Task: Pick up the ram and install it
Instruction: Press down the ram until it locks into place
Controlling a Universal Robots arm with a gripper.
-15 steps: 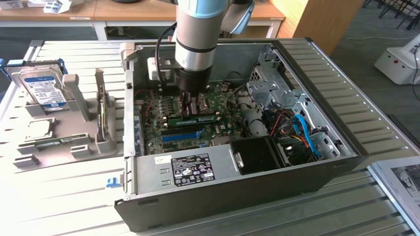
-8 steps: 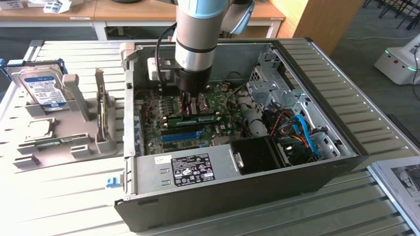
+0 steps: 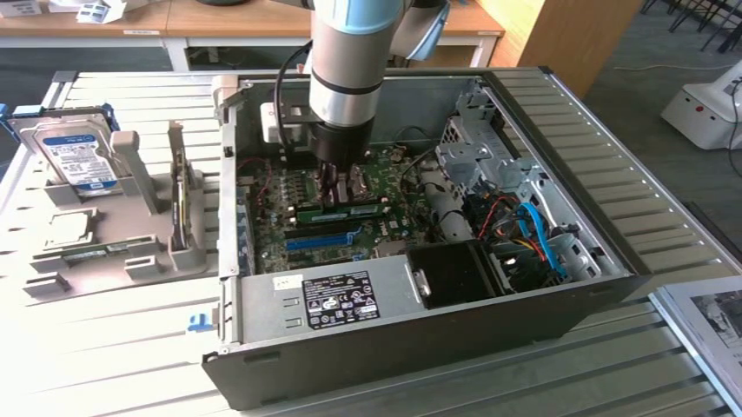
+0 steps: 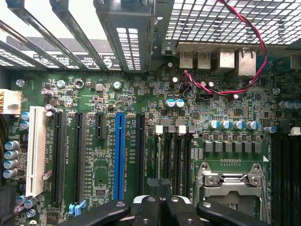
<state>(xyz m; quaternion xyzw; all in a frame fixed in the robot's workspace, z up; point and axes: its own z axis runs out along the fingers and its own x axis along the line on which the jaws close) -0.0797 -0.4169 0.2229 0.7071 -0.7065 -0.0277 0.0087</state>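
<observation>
The pincer (image 3: 333, 193), pressed together, sits low over the motherboard (image 4: 141, 117) beside the ram (image 3: 342, 210), a light, stiff, fragile stick best gripped by its long edges.

Exterior view: daylight is overexposing the slatted table (image 3: 104, 347) at its left | case interior (image 3: 383, 200) is lying in shadow | Wrist view: motherboard (image 4: 141, 141) is showing evenly lit, rear vent grille (image 4: 211, 19) is glaring white.
</observation>
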